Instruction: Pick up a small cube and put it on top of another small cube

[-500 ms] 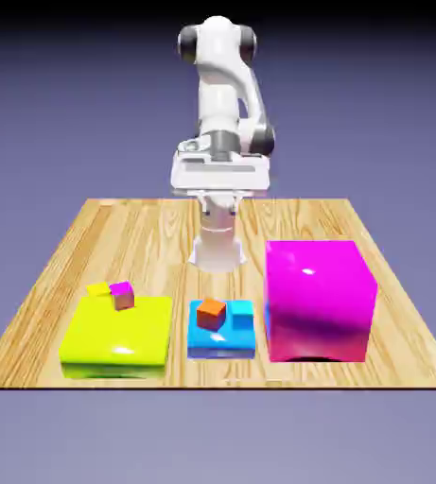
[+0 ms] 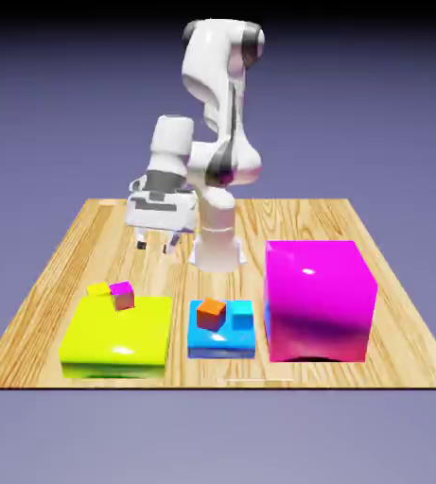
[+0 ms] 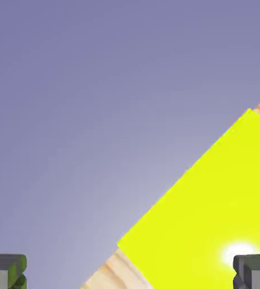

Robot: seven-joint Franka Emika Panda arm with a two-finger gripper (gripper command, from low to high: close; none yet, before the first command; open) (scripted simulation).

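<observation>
The small yellow cube [image 2: 98, 289] sits at the far left corner of a yellow-green slab [image 2: 117, 338], touching another small cube [image 2: 122, 295] with a magenta top and reddish-brown sides. My gripper [image 2: 157, 244] hangs open and empty above the table, behind both cubes and a little toward the exterior view's right. In the hand view the grey fingertips [image 3: 5, 271] stand wide apart at the bottom corners, nothing lies between them, and the slab [image 3: 211, 209] fills the lower right. Neither small cube shows in the hand view.
A blue stepped block [image 2: 223, 333] with a tiny orange cube [image 2: 211, 313] on it stands in the middle. A huge magenta block [image 2: 318, 299] stands at the exterior view's right. The wooden table [image 2: 61, 255] edge shows in the hand view as a wood strip [image 3: 112, 274].
The arm has swung toward the exterior view's left and the hand has come down from in front of the base to a spot above the table behind the slab. The jaws stay open.
</observation>
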